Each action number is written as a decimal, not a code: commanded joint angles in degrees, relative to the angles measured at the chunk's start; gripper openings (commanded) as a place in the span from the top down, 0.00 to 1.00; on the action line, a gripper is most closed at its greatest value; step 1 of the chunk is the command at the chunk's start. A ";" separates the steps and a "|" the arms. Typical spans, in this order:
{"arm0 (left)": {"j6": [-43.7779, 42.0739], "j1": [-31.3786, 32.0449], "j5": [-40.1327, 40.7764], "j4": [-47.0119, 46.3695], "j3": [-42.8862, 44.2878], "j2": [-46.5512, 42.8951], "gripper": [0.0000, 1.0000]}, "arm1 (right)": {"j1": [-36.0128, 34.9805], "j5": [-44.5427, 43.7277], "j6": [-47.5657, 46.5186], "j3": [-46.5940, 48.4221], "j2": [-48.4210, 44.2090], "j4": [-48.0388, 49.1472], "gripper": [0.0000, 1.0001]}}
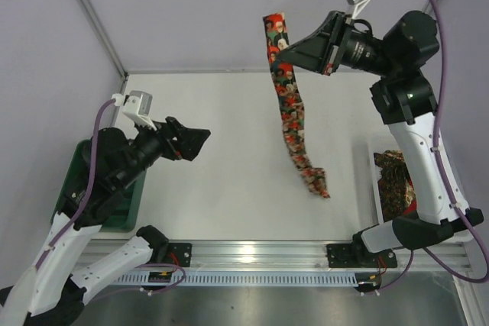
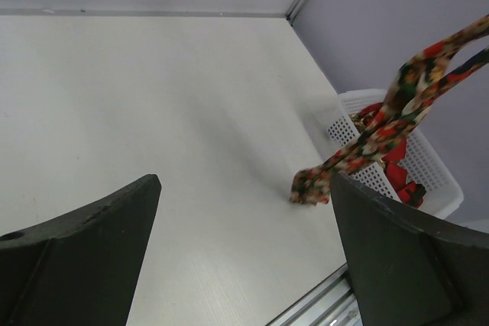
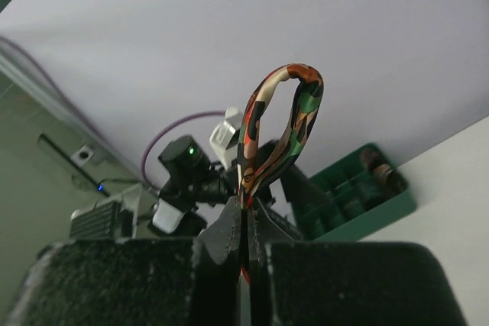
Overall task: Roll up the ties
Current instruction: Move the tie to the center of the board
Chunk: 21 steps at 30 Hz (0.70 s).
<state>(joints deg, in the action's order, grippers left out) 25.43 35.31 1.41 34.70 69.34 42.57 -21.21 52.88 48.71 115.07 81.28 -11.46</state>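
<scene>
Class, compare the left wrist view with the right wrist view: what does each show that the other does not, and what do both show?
Only the left wrist view: the white basket holding other ties, and the hanging tie with its lower end resting on the table. Only the right wrist view: the right gripper shut on the tie, a loop standing above its fingers, the green bin and the left arm behind. Both: the same patterned tie.

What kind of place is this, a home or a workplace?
Probably a robot test cell, not a home: a bare white table boxed in by plain panel walls, and an aluminium rail bearing two robot arms.
</scene>
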 commanded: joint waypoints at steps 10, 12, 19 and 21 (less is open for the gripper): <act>0.67 -0.51 3.16 2.74 0.62 -6.43 0.00 | -2.26 4.96 -12.39 -18.48 9.41 14.45 1.00; 0.85 -0.59 3.51 3.62 0.36 -7.32 0.00 | -1.82 5.73 -13.64 -16.03 17.39 19.08 1.00; 1.81 -0.51 4.65 7.05 -1.13 -9.87 0.00 | 0.38 8.99 -4.78 7.13 44.99 26.14 1.00; 1.90 -0.51 3.70 6.53 -2.19 -10.05 0.00 | 1.17 9.69 -1.44 13.22 54.28 26.32 0.94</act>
<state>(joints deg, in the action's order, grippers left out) 26.46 35.20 4.93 40.58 68.45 32.58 -21.28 60.45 42.35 118.89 129.10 8.34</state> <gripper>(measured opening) 0.996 0.036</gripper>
